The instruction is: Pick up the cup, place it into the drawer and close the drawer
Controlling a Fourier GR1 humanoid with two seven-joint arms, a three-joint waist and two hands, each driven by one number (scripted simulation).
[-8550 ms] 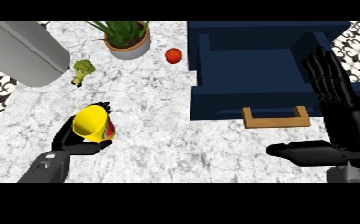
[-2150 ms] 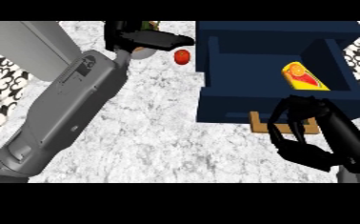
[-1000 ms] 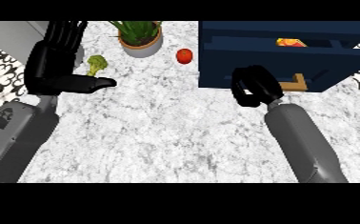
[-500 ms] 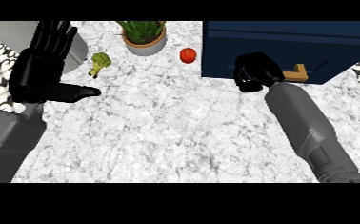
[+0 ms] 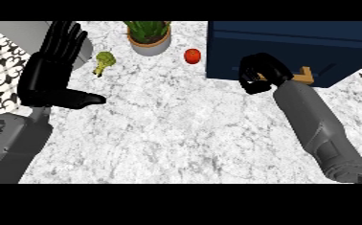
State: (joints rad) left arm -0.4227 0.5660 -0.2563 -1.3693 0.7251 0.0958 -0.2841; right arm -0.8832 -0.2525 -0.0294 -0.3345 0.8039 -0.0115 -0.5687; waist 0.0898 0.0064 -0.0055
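While the right hand [image 5: 260, 73] sits curled, holding nothing, against the dark blue drawer [image 5: 283, 51] front upper right, cup unseen; left hand [image 5: 53, 68] open upper left. Broccoli [image 5: 104, 62], potted plant [image 5: 148, 36], tomato [image 5: 192, 55] line the counter [image 5: 176, 133] top.

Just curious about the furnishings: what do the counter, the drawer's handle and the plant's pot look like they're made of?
The counter looks like polished marble: white with grey veining. The drawer handle looks like pale wood: flat tan, no shine. The pot may be ceramic or stone: plain matte grey.
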